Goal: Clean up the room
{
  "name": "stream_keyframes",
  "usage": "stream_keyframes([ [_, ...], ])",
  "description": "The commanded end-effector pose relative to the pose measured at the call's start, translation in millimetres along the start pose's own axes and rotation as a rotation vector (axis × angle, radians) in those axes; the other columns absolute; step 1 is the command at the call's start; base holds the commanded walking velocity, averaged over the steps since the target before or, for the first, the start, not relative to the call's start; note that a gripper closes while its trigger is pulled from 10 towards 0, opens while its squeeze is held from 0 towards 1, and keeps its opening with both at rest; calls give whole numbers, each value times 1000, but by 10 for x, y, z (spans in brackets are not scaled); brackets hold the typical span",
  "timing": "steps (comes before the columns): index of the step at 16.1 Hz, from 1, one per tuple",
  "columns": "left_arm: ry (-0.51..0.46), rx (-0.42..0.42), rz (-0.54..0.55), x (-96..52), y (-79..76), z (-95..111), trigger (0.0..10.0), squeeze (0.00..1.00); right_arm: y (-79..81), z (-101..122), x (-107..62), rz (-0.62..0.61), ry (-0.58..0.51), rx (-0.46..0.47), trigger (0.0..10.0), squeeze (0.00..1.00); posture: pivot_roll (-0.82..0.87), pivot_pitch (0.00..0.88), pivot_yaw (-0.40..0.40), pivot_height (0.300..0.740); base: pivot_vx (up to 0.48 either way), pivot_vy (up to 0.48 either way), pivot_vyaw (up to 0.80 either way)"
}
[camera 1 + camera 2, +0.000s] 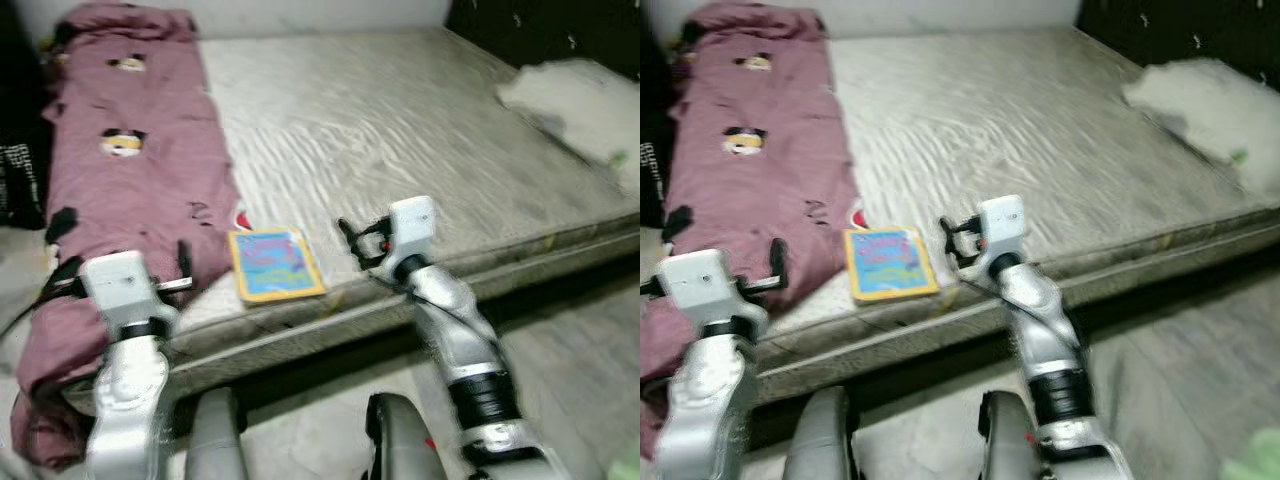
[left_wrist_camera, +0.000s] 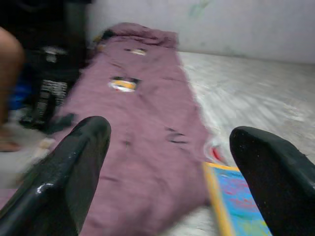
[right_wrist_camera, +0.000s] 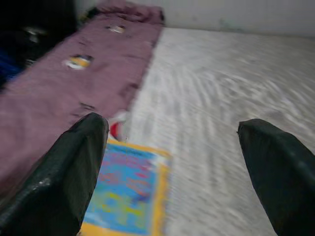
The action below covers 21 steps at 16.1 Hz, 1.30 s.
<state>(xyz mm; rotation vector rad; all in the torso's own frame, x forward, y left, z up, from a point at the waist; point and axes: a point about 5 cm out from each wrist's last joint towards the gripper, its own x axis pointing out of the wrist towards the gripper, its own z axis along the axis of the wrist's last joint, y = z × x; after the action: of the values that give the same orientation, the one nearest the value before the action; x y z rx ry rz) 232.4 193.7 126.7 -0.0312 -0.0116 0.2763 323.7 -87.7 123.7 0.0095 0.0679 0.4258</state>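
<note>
The right gripper [image 1: 352,240] is held with its fingers spread wide and empty, low over the front part of the mattress [image 1: 400,130], just beside the book [image 1: 275,263]. In the right wrist view the book [image 3: 129,194] is seen lying flat ahead, toward one finger [image 3: 59,182] rather than centred between the two. The left gripper [image 1: 60,275] is likewise parted and empty, held over the lower part of the blanket [image 1: 130,150], which is laid along the left side of the mattress. A white pillow [image 1: 575,105] is seen at the far right edge.

The book is judged to be the thing in hand. It lies flat near the front edge, touching or just overlapping the blanket's border. For a clean pick, the right gripper should be shifted toward the book until its near edge is centred in the gap, then lowered so that one finger is slid under that edge. Pressing the cover into the soft mattress should be avoided, and the blanket should not be caught in the closing fingers.
</note>
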Motion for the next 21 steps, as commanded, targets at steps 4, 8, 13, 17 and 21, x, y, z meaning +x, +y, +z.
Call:
stream_keyframes([
  [4, 1, -14, -26, 10, -81, 9, 10000, 0, -117, -25, -32, -32, 21, -11, 10000, 0, -38, 0, -34, 580, 0, 480, 0],
  [8, -6, -6, -34, 12, -93, 15, 10000, 0, -119, -24, -30, -32, 20, -11, 10000, 0, -37, 0, -34, 580, 0, 0, 0],
  [13, -25, -13, -44, 1, -100, 38, 10000, 0, -120, -25, -31, -33, 22, -15, 10000, 0, -37, 0, -36, 580, 0, 0, 0],
  [17, -26, -14, -48, -2, -105, 37, 10000, 0, -123, -27, -33, -35, 22, -14, 10000, 0, -37, 0, -35, 580, 147, 0, 0],
  [21, -27, -14, -50, -1, -107, 39, 10000, 0, -125, -26, -32, -37, 21, -13, 10000, 0, -37, 0, -35, 580, 339, 0, 0],
])
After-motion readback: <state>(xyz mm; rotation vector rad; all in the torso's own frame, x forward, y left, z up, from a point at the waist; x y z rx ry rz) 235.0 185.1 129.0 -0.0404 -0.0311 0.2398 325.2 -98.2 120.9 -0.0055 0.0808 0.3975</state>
